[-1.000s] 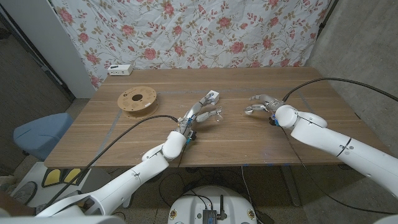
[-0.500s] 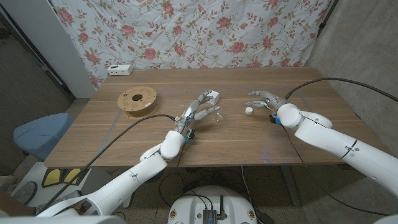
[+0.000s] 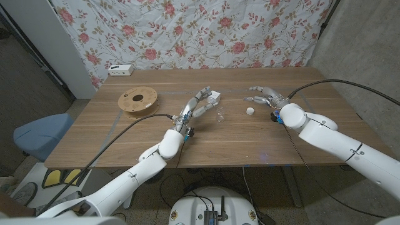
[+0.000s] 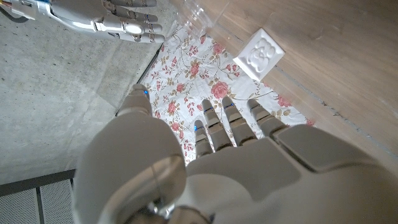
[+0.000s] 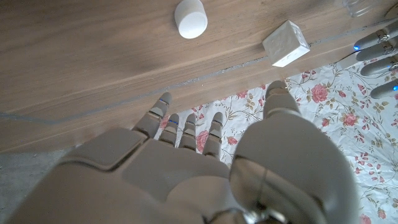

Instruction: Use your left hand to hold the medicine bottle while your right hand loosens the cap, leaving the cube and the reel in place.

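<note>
Head view: no writing is legible; the white cube [image 3: 214,95] bears only an embossed figure, seen from my left wrist. Since a moment ago, my right hand [image 3: 262,95] has risen away from the white cap [image 3: 249,111], which still lies on the table [image 3: 300,147]. My left hand [image 3: 199,106] is part open, empty, beside the clear medicine bottle [image 3: 219,115]. The reel [image 3: 138,100] stays put.

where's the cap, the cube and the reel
cap [image 3: 249,112], head view, its white top
cube [image 3: 214,96], head view, its white upper face
reel [image 3: 138,100], head view, its wooden top flange
</note>
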Robot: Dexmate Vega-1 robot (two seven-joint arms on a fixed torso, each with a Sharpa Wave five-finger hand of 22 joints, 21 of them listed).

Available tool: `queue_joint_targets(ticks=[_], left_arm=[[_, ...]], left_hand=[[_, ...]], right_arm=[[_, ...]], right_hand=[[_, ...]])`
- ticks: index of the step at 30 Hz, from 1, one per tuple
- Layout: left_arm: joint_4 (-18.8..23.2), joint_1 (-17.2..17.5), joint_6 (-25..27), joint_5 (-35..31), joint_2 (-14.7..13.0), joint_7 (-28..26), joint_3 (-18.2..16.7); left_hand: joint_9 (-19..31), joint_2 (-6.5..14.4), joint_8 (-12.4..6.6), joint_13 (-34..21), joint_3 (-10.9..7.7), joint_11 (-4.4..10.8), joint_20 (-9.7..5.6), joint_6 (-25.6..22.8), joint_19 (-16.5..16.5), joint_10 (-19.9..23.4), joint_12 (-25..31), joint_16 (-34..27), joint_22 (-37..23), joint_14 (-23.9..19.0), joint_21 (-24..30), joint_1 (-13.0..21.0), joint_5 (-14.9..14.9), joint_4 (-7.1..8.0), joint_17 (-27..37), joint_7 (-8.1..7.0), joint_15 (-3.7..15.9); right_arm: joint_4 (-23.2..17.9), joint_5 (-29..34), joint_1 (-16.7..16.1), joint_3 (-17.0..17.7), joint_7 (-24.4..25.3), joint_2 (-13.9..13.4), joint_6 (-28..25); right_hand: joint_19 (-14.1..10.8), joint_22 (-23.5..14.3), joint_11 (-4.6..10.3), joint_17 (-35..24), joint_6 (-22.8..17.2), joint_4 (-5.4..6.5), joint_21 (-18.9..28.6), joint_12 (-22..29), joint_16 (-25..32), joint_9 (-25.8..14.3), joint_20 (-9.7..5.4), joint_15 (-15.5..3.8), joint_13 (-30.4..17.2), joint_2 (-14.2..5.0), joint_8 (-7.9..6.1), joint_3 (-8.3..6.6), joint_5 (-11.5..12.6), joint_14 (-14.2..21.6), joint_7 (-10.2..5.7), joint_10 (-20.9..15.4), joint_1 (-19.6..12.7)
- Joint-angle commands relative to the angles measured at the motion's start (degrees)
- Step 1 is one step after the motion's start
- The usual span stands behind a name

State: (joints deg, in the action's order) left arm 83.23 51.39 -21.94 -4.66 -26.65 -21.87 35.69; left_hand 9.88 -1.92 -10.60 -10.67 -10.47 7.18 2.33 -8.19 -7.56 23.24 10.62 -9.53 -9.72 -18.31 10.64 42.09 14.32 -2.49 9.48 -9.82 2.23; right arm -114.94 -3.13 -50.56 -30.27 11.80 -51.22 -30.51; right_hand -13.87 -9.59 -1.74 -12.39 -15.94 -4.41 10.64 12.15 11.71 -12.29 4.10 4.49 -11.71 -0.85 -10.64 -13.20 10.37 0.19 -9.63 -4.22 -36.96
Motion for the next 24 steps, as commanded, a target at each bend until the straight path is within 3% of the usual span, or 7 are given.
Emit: queue_joint_targets(ticks=[1,6,8,15,20,24], left_arm=[[-1.64,-0.09,-2.68,2.32,0.35,0.75,-1.69],[-3.97,-0.95,-4.67,2.68,1.44,0.12,-2.18],[-4.88,-1.3,-5.72,2.73,1.71,0.05,-2.28],[-6.59,-2.22,-7.25,4.13,1.79,1.69,-2.69],[-7.45,-2.77,-7.96,6.77,1.45,4.45,-3.14],[-8.52,-3.47,-8.87,7.14,1.42,5.2,-3.4]], left_hand=[[0.16,0.77,-0.2,0.04,-0.05,0.11,-1.07,-0.42,-0.54,-0.46,0.19,-0.23,-0.22,0.6,0.36,-0.08,-0.33,0.44,0.08,0.14,3.76],[0.16,2.33,-0.18,0.04,-0.5,-0.03,-1.36,-0.6,-0.7,-0.73,0.24,-0.35,-0.22,0.87,0.42,-0.5,-0.46,0.97,0.16,0.31,3.71],[0.16,2.65,-0.25,0.04,-0.61,-0.14,-1.39,-0.87,-0.74,-0.79,0.25,-0.37,-0.22,0.92,0.43,-0.51,-0.52,1.01,0.14,0.31,3.71],[0.17,4.08,-0.4,0.05,-1.05,-0.7,-1.29,-1.66,-0.82,-1.0,0.31,-0.41,-0.23,1.15,0.45,-0.86,-0.78,1.42,0.15,0.34,3.4],[0.18,6.43,-0.23,0.06,-1.7,-1.39,-1.3,-1.95,-2.42,-2.27,0.07,-0.26,-0.21,2.24,0.93,-1.76,-1.45,2.25,0.17,1.02,2.91],[0.17,6.87,-0.19,0.07,-1.85,-1.38,-1.42,-2.03,-2.95,-2.56,0.05,-0.22,-0.2,2.59,1.06,-1.86,-1.67,2.3,0.13,1.32,2.7]], right_arm=[[0.91,-1.96,-1.54,2.3,2.18,1.61,3.67],[1.38,-2.86,-1.88,3.2,3.21,2.51,4.73],[1.6,-3.22,-2.06,3.58,3.57,2.79,5.45],[3.02,-4.37,-2.18,4.4,4.49,4.14,8.12],[4.51,-4.83,-2.23,4.62,5.14,5.07,10.11],[6.81,-4.51,-2.24,4.48,6.32,6.32,13.29]], right_hand=[[-0.49,-0.2,-0.2,-0.25,0.76,0.71,0.57,0.03,0.49,0.02,-0.46,-0.06,0.01,-0.28,-0.03,-0.01,-0.13,-0.06,0.05,-0.51,0.85],[-1.42,-0.23,-0.27,-0.38,1.61,2.36,0.81,-0.12,0.79,0.38,-1.2,-0.16,0.21,-1.47,0.08,0.66,-0.28,0.39,-0.11,-0.74,3.96],[-1.6,-0.25,0.24,-0.5,1.84,3.91,0.77,-0.14,0.97,0.61,-1.45,-0.42,0.33,-2.77,-0.01,1.16,-0.36,0.64,-0.35,-1.13,6.67],[-2.01,-0.23,0.82,-0.55,2.3,5.3,0.77,0.0,1.38,0.91,-1.94,-0.48,0.47,-3.62,0.01,1.88,-0.33,1.69,-0.78,-2.15,9.47],[-2.01,-0.22,0.74,-0.53,2.64,5.65,0.72,0.05,1.37,1.02,-1.96,-0.45,0.52,-3.61,0.11,2.19,-0.29,1.76,-1.13,-2.53,10.32],[-2.17,-0.22,0.84,-0.51,2.93,6.14,0.71,-0.08,1.51,1.2,-2.52,-0.74,0.58,-3.67,0.15,2.62,-0.2,2.27,-1.27,-2.63,11.56]])
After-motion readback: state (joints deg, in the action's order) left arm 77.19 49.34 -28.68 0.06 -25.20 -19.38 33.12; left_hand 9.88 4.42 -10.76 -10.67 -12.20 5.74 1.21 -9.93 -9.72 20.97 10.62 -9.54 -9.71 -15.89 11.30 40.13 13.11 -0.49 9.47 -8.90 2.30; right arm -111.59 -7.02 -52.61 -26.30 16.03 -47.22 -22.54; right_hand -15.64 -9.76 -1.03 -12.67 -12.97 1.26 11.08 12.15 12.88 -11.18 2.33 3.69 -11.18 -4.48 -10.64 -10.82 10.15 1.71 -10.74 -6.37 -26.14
